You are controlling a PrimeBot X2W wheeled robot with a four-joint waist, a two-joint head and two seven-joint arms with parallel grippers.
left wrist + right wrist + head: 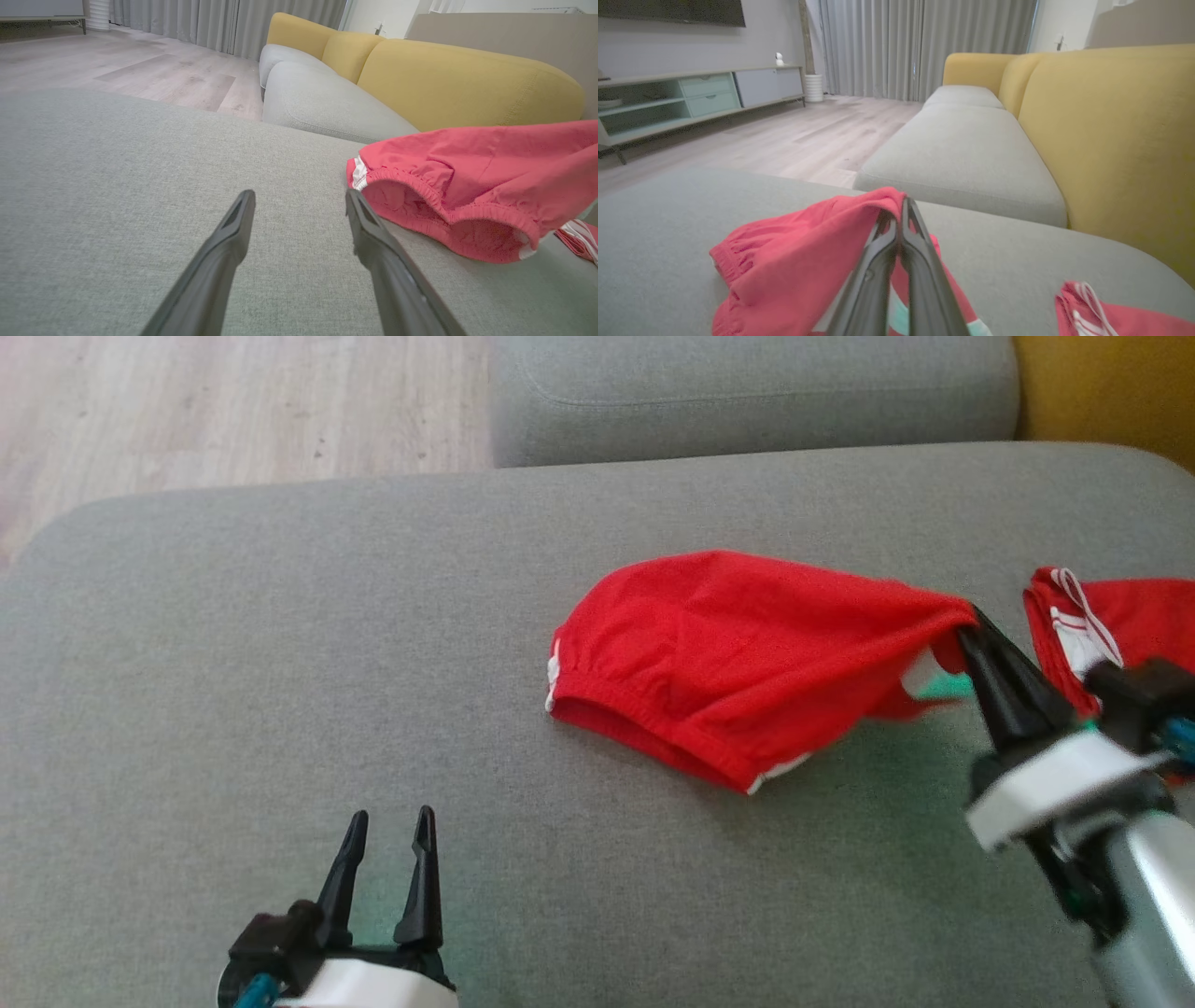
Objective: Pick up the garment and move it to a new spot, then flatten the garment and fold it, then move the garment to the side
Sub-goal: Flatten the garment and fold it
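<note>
Nearest, the left gripper (392, 817) hovers with fingers spread over the grey sofa cushion (233, 663). Beyond it and to the right, the red garment (728, 653) lies lengthwise left to right, its elastic waistband facing the left gripper. The right gripper (976, 621) pinches its lifted right end. Another red cloth (1120, 607) lies further right.

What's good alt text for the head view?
The right gripper is shut on one edge of a red garment, holding that edge up off a grey sofa cushion. The left gripper sits open at lower left; a second red garment lies at right.
</note>
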